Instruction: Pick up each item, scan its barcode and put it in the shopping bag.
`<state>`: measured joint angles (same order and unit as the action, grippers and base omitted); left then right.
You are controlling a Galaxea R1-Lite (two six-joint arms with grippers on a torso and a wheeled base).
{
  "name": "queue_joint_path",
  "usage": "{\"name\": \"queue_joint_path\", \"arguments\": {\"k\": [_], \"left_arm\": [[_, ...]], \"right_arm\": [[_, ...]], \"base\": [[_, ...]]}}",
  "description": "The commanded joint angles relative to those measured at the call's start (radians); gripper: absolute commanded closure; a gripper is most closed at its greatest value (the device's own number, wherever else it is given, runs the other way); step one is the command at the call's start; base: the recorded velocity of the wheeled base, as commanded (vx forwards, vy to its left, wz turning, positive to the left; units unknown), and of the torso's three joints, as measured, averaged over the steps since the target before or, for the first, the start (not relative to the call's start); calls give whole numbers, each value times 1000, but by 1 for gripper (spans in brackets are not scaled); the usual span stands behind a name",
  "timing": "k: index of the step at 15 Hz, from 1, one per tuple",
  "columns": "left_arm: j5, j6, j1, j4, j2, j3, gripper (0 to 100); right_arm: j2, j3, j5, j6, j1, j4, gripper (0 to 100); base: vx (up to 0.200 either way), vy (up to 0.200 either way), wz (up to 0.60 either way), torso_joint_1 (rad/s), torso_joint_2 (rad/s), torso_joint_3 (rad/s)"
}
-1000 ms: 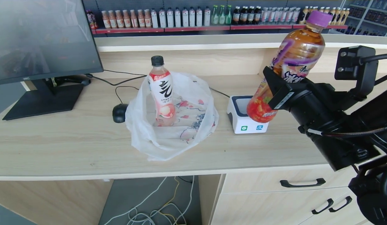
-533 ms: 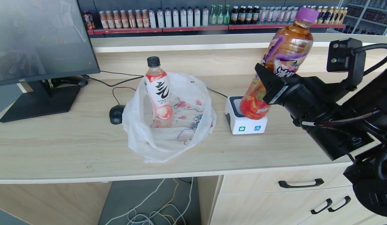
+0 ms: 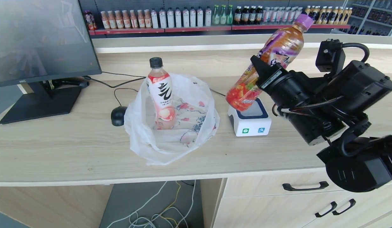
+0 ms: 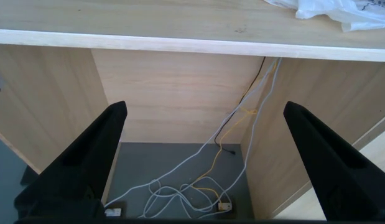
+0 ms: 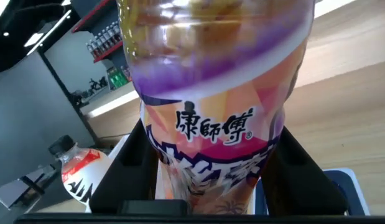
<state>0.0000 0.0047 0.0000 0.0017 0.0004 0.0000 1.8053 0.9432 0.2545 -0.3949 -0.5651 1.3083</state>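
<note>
- My right gripper is clamped on the tea bottle, one finger on either side of its label (the right wrist camera shows both black fingers pressed against it).
- The bottle is in the air, tilted, purple cap up and away from me, its red base just above the scanner.
- The scanner sits on the counter, just to the right of the bag.
- The bag lies open on the counter, with a pink bottle standing upright inside it.
- A mouse rests just left of the bag, and a monitor stands at the far left.
- My left gripper is below the counter edge, fingers wide apart and holding nothing, facing the cables on the floor.
</note>
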Motion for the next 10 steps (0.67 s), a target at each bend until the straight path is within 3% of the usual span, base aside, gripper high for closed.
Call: {"name": "queue_joint_path", "arguments": {"k": [1, 10], "left_arm": [[0, 0, 0, 0, 0, 0, 0], [0, 0, 0, 0, 0, 0, 0]], "right_arm": [[6, 11, 17, -42, -1, -30, 100], [-66, 86, 45, -516, 80, -290, 100]], "base": [[0, 0, 0, 0, 0, 0], [0, 0, 0, 0, 0, 0]]}}
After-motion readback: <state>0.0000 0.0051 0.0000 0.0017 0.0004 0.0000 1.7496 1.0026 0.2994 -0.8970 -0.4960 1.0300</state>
